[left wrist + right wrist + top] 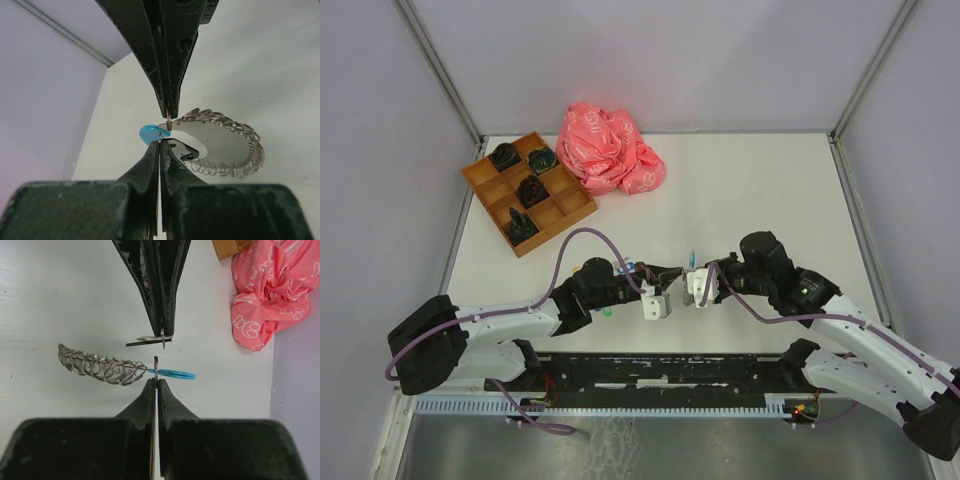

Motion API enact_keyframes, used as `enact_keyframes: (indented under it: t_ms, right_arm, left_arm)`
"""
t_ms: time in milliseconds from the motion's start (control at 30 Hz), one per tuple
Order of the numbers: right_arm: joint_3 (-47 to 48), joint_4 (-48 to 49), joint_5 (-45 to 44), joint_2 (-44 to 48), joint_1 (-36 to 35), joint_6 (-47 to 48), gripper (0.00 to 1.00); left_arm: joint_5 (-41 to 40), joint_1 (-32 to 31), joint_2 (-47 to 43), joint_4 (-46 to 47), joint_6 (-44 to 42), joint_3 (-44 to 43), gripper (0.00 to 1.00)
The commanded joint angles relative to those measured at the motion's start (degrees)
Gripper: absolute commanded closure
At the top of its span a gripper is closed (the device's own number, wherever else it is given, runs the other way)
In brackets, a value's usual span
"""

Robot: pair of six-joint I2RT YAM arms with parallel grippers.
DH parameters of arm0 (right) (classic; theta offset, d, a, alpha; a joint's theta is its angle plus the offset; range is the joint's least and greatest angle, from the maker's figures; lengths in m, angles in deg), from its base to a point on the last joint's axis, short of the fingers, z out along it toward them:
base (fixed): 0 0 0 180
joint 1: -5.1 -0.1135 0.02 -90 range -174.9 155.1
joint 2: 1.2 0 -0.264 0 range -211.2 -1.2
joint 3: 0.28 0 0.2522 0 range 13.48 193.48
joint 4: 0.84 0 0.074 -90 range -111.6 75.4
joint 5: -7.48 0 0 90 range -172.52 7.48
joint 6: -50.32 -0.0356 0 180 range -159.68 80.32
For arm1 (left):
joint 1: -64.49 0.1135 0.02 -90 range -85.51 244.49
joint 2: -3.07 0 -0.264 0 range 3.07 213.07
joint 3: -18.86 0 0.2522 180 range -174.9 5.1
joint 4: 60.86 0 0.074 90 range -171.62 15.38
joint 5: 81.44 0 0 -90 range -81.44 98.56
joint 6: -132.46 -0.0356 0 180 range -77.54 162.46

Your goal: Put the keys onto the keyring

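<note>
1. The keyring (pixel 100 367) is at the near middle of the table (pixel 760 200), between the tips of the two arms. It is a loop of linked silvery rings closed by a light blue segment (pixel 175 374). The right gripper (pixel 156 382) has its fingers pressed together on it, just where the blue segment meets the rings.
2. Facing it tip to tip, the left gripper (pixel 160 146) is also clamped. It pinches the small ring (pixel 163 341) of one silver key (pixel 149 340), which sticks out sideways from the fingertips.
3. The key's small ring and the keyring are just beside each other but apart. The right wrist view shows a clear gap between them.
4. Judged from this, the task is at an early stage. No key can be seen hanging on the loop, and the first one is only lined up. This key has yet to be threaded on, and then the rest. What look like other keys, with coloured heads, can be partly made out around the left arm in the top view.
5. Farther back on the left lies a wooden tray (pixel 572 205) with dark objects (pixel 533 190) in some compartments.
6. Farthest back, touching the tray's far corner, is a crumpled pink cloth (pixel 610 150). Neither seems to be part of the job.
</note>
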Motion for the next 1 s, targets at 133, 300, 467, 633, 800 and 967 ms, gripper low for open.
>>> enact_keyframes:
  t_ms: [133,300,467,633,800,967]
  right_arm:
    - [0.8,3.3,0.2,1.1,-0.2,0.4,0.99]
    - [0.5,3.8,0.1,1.3,-0.3,0.3,0.99]
    - [0.4,3.7,0.5,1.4,-0.2,0.2,0.99]
    - [0.5,3.9,0.5,1.3,-0.3,0.2,0.99]
    - [0.5,3.9,0.7,1.3,-0.2,-0.1,0.99]
    - [0.4,4.3,0.4,1.4,-0.2,-0.4,0.99]
  left_arm:
    - [2.4,-0.2,0.8,3.5,-1.4,-2.4,0.97]
    - [2.1,-0.3,1.1,3.6,-1.1,-2.6,0.97]
    - [1.9,-0.3,1.1,3.7,-1.1,-2.7,0.97]
    - [2.2,-0.2,1.3,3.6,-0.8,-2.9,0.97]
    - [1.9,-0.3,1.4,3.6,-0.8,-2.9,0.97]
    - [2.2,-0.4,1.4,3.3,-0.5,-2.9,0.97]
